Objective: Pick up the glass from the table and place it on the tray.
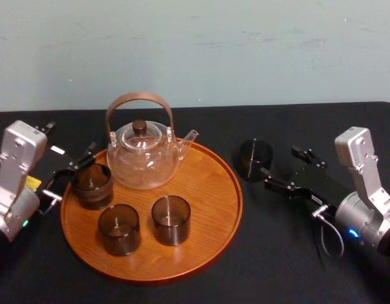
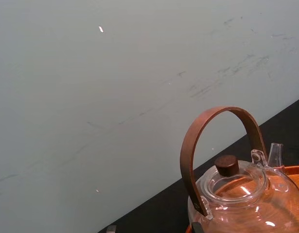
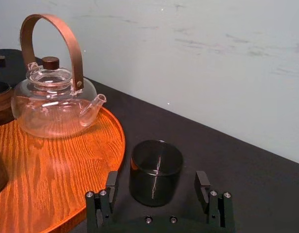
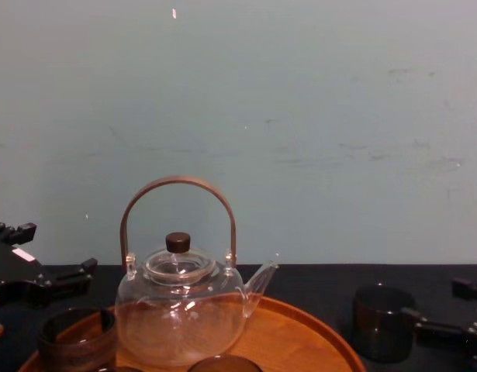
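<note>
Right wrist view, right hand [image 3: 156, 178] spread short of glass [image 3: 155, 165], head view, left hand [image 1: 71, 172] spread beside tray [image 1: 210, 183]

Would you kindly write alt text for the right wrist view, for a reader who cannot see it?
A dark glass stands on the black table ahead of the open fingers of the right tool, just beside the wooden tray. A clear glass teapot with a brown handle sits on the tray.
</note>
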Tool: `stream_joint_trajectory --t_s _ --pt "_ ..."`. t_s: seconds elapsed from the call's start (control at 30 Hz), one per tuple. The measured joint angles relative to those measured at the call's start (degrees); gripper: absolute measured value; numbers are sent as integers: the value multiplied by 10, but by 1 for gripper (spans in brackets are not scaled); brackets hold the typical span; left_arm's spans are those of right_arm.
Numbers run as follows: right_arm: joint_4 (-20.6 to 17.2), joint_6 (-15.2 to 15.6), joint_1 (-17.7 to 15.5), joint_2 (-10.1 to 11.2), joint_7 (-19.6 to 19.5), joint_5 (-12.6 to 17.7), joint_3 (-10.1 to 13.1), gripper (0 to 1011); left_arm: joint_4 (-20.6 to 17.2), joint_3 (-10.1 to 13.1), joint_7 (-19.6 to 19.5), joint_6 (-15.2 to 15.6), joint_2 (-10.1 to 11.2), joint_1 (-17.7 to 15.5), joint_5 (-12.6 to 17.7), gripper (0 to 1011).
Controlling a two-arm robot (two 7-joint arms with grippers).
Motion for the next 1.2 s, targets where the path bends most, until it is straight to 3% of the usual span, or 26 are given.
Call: stream_joint_trajectory --t_s 0.43,1.2 --pt "45 -2 37 -7 14 -3 -20 1002 0 0 0 0 0 0 0 1001" --pt "97 -11 76 -15 30 4 -34 1002 0 0 0 0 0 0 0 1001"
